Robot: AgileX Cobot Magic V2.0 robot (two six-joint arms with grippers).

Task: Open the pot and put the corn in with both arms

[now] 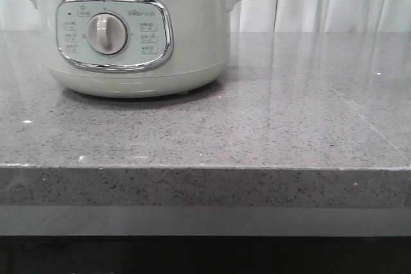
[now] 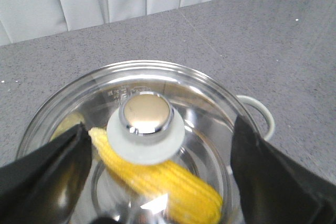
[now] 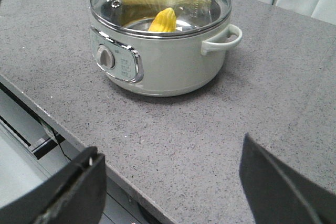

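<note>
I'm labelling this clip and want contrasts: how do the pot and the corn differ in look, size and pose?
Colour: the pot is pale greenish-white with a chrome-framed dial panel; the corn is bright yellow.
Size: the pot is far larger, and the corn fits inside it.
Pose: the pot stands upright on the grey counter, while the corn lies inside it under the glass lid.
Shape: the pot is round, the corn long and tapered.

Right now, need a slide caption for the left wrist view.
Left gripper, open, above the glass lid on the pot; the corn lies inside.
</note>
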